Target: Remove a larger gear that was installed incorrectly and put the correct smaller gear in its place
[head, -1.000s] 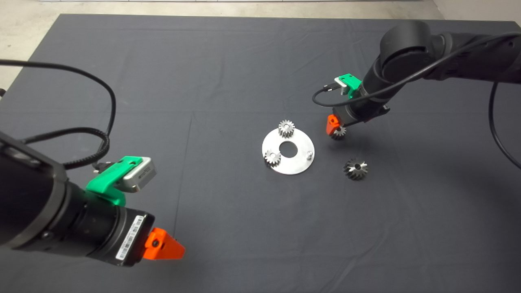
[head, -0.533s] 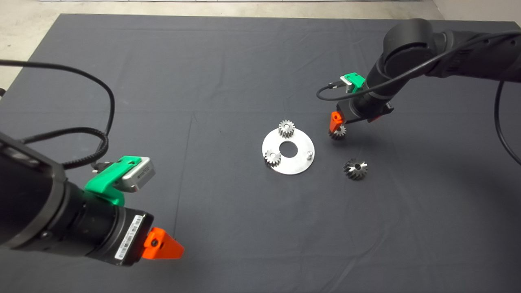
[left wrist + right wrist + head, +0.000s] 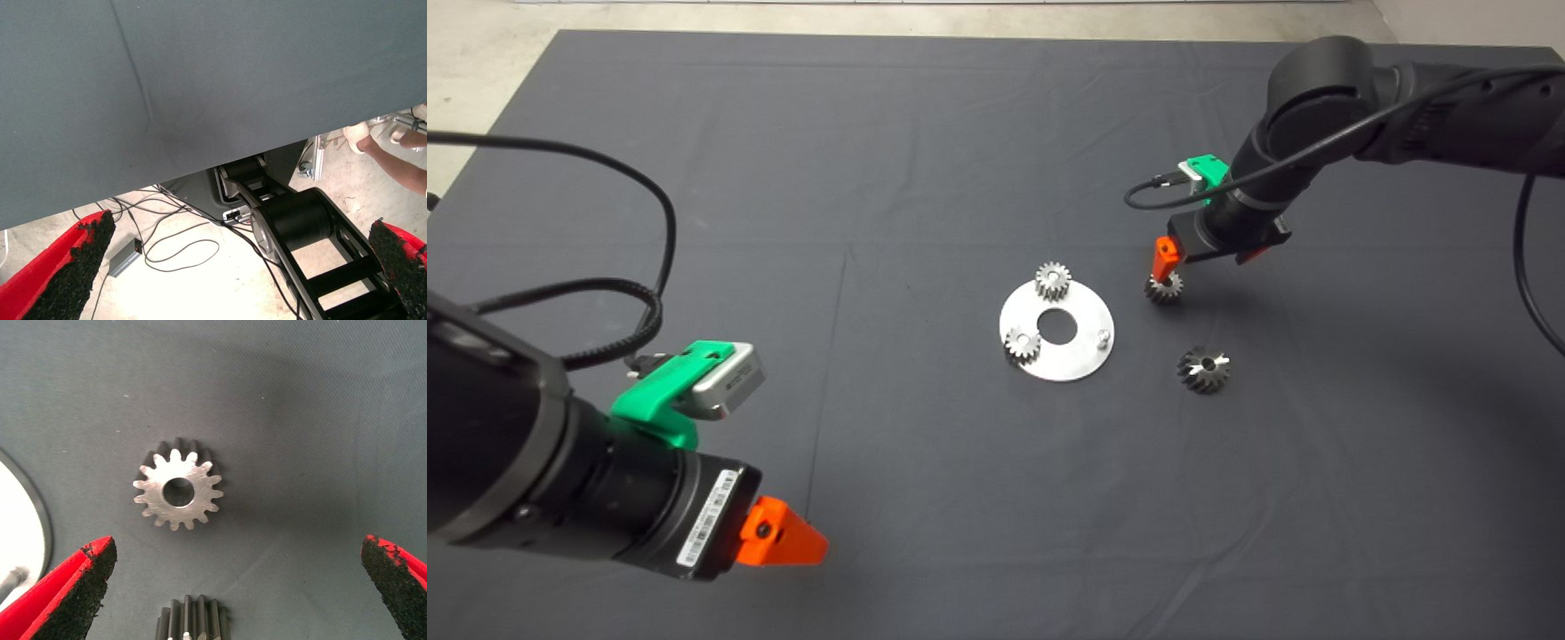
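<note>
In the right wrist view, the round steel plate point(image 3: 23, 520) and the larger gear point(image 3: 191, 620) are cut off by the picture's edge. Seen from overhead, the right gripper's far finger is hidden behind its body.

In the left wrist view, a person's leg point(image 3: 393, 163) runs out of frame.

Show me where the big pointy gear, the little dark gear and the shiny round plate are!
larger gear point(image 3: 1203, 370), head view, toothed cone body.
smaller gear point(image 3: 178, 492), right wrist view, flat face beside its hole.
round plate point(image 3: 1067, 357), head view, bare metal.

Four gears in all: one larger gear point(image 3: 1204, 370), one smaller gear point(image 3: 1163, 288), and two bright small gears point(image 3: 1053, 281) point(image 3: 1022, 344). One round metal plate point(image 3: 1080, 356). Two grippers.
</note>
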### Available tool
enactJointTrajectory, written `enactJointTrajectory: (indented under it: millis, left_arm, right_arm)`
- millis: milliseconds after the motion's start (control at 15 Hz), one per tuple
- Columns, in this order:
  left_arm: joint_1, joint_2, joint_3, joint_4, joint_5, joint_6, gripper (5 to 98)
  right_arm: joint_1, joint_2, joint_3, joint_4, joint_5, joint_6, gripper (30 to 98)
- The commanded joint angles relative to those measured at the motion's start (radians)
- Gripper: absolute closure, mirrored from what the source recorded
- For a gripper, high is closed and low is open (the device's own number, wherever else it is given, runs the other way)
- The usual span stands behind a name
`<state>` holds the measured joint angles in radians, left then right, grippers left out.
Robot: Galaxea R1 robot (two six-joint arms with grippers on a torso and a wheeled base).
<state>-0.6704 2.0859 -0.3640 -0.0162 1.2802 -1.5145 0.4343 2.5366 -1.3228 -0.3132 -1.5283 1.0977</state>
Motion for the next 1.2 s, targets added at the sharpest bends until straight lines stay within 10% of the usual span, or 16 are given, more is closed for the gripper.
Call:
enactJointTrajectory:
  millis: [0, 800, 1133]
  left_arm:
    - [-0.003, -0.003, 0.013, -0.016, -0.002, -0.006, 5.5]
    - [-0.003, -0.003, 0.013, -0.016, -0.005, -0.006, 5.5]
    - [-0.002, -0.003, 0.013, -0.018, -0.005, -0.007, 5.5]
  right_arm:
    - [-0.001, 0.006, -0.016, 0.031, -0.085, -0.001, 31.7]
    - [-0.026, 0.017, -0.016, 0.029, -0.082, -0.057, 31.7]
    - [-0.071, 0.017, -0.033, 0.026, -0.022, -0.114, 31.7]
